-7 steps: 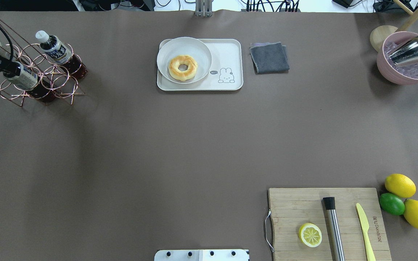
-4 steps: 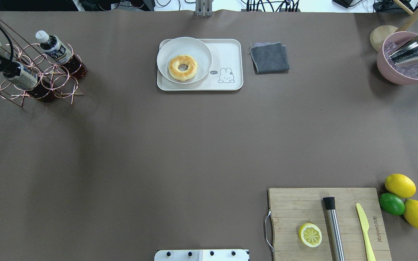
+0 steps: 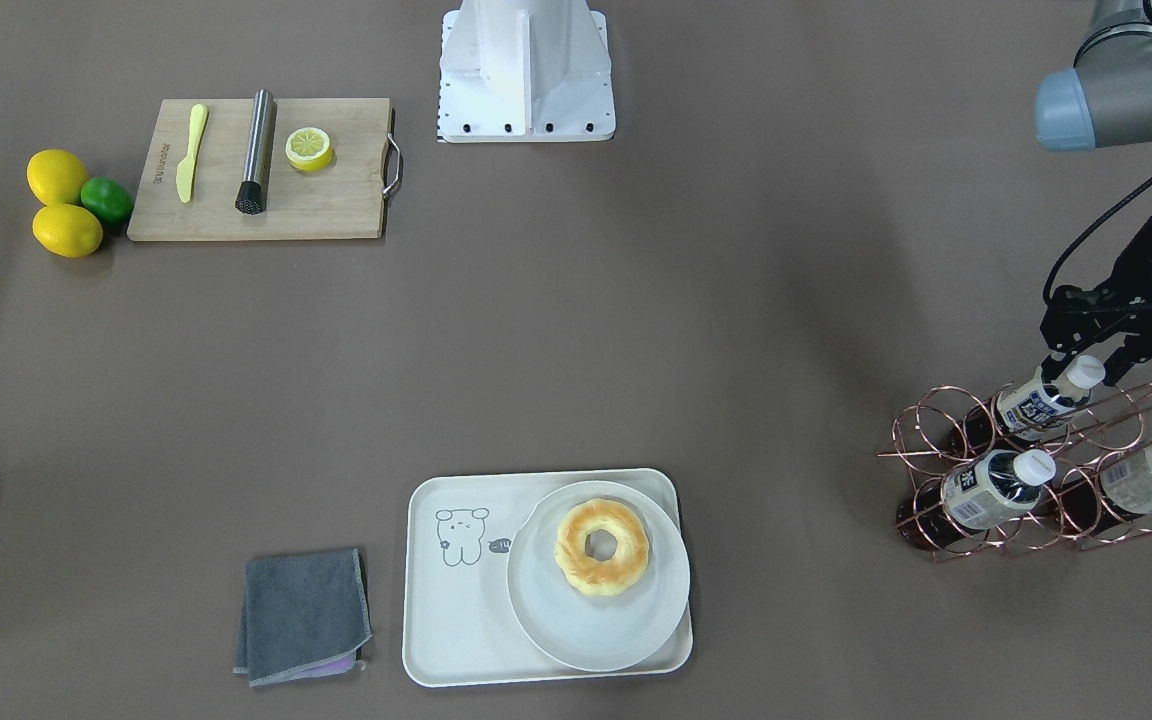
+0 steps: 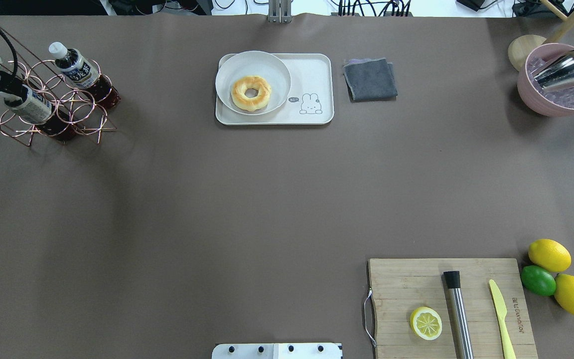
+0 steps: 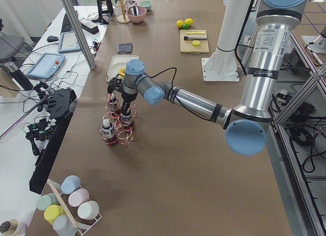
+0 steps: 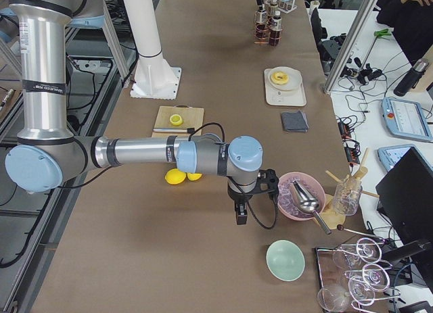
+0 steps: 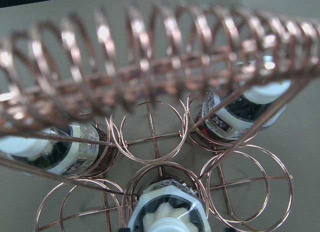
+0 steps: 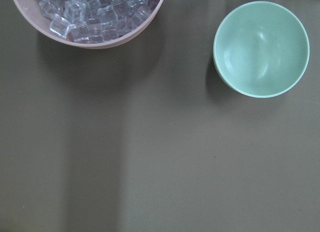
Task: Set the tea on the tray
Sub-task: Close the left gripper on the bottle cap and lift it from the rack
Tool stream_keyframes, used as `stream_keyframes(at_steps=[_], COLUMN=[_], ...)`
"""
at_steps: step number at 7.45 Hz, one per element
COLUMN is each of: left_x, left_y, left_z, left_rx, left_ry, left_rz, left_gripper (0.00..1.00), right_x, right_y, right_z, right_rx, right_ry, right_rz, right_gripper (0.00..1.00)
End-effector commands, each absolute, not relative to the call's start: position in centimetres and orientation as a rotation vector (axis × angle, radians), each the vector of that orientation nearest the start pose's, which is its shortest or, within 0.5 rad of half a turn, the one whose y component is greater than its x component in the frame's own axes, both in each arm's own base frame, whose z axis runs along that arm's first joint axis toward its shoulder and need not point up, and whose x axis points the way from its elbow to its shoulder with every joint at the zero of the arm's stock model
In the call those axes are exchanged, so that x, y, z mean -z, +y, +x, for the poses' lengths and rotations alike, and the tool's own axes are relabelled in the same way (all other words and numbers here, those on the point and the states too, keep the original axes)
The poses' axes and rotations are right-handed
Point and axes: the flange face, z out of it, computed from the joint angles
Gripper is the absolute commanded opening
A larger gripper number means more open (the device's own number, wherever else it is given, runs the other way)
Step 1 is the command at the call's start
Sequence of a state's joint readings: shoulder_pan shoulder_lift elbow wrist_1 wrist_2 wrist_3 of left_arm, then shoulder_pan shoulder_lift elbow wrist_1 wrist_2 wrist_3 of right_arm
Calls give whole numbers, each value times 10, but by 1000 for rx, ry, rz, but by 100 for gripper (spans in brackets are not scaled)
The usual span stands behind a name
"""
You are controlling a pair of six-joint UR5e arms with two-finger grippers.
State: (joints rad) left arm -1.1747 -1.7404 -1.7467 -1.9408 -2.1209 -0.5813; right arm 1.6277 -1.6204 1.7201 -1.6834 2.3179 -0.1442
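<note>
- Soft, even overhead light fills the fixed views; the brown tabletop [image 4: 267, 199] shows no harsh glare.
- A broad, faint shadow band darkens the tabletop's left part in the overhead view.
- The metal scoop [image 4: 566, 67] carries bright highlights.
- In the left wrist view, the copper rack [image 7: 150, 56] coils nearest the lens are badly blurred and glint; the tea [image 7: 167, 214] cap at the bottom edge is soft.
- The right wrist view is dimmer; the green bowl [image 8: 261, 49] throws a soft shadow leftward.
- The side views bend straight posts near their edges.
</note>
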Motion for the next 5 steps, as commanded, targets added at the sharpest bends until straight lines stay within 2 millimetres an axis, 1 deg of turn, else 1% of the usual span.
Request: stream_keyframes(at_steps=[1,2,3,4,5], left_x=[-447,-447,-445,-431,-407], left_y=[-560,-561,-560,-569,-579], left_z=[141,136,136,126,120], left_rx=[-18,-15,-32,-15,-3], left_ry=[790,791,818,833,848], left_rz=[372,371,351,340,321], left_gripper=[6,0,0,0,0], right_x=[-623,-624,-624,-623,-623], right_y=[-464,-464,-464,-465,-465], right_z=[92,92,92,92,92], right_rx=[80,80,80,80,80], right_ry=[-743,-742,-742,-742,-742], right_rz=[68,74,74,75,75], right_gripper=[100,100,100,100,100])
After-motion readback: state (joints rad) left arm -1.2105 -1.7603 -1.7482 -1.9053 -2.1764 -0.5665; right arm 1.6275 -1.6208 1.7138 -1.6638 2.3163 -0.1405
